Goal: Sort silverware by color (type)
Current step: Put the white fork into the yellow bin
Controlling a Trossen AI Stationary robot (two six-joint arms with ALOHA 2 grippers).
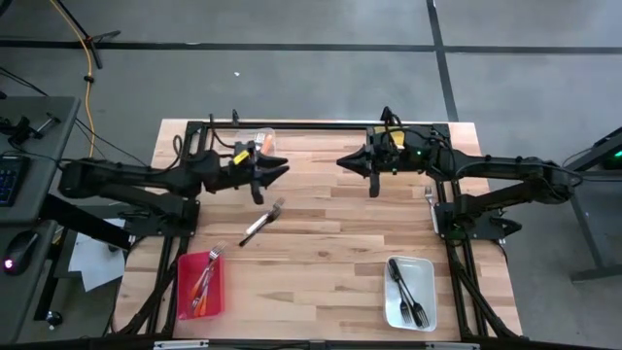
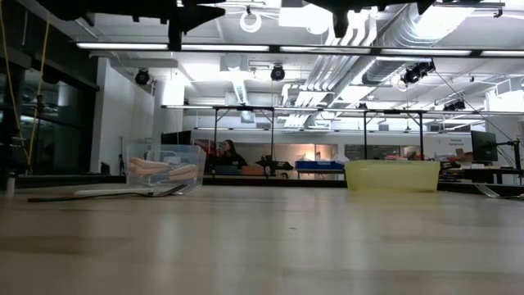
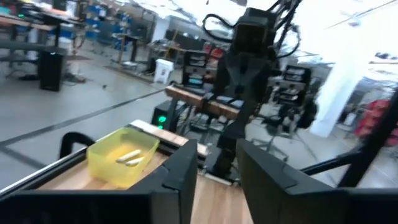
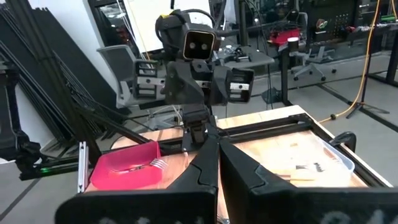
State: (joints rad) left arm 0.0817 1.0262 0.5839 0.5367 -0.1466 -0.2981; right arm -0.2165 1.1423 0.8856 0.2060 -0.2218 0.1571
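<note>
We see one dark fork (image 1: 261, 225) lying loose on the table (image 1: 330, 253), slanted, just on the near side of the left gripper (image 1: 276, 172), which looks partly open and maybe empty, while the right gripper (image 1: 347, 161), shut tight, waits farther off.

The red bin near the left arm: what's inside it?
The red bin holds a few forks with red or orange handles, lying lengthwise and overlapping. Their exact number is hard to tell, and anything beneath them is covered.
</note>
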